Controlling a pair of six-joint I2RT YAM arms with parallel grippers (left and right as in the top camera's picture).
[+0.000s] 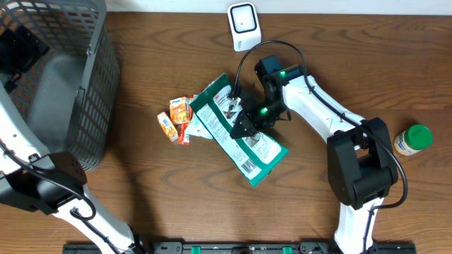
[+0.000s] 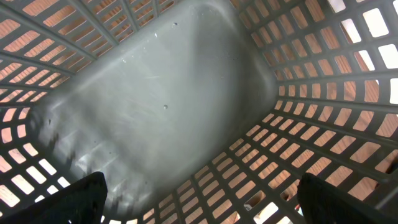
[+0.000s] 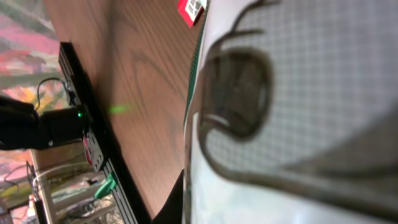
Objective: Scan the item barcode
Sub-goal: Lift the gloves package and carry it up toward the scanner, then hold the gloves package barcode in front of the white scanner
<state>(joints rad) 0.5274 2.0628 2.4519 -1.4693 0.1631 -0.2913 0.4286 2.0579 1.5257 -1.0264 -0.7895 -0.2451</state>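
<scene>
Brown wood-grain table point(image 1: 141, 204) carries everything: a grey basket point(image 1: 92, 85) at 10 o'clock, a white scanner point(image 1: 244, 26) at 12 o'clock, a green-lidded jar point(image 1: 413, 139) at 3 o'clock. The green pouch point(image 1: 219, 116) lies near the centre, partly over some small orange snack packs point(image 1: 180, 113). The right hand point(image 1: 240, 127) sits on the pouch's middle with its jaws narrow, apparently pinched on the film; the right half of the right wrist view is filled by the pouch's surface. The left hand point(image 2: 199, 205) hangs wide open inside the basket, holding nothing. A white patch that looks like the barcode point(image 1: 247, 167) faces up near the pouch's 5 o'clock end, far from the scanner. To do the scan well, the right arm should lift the pouch clear of the snack packs, carry it toward 12 o'clock, and turn that patch to the scanner's face. A limp pouch may fold, so a slow move suits.
</scene>
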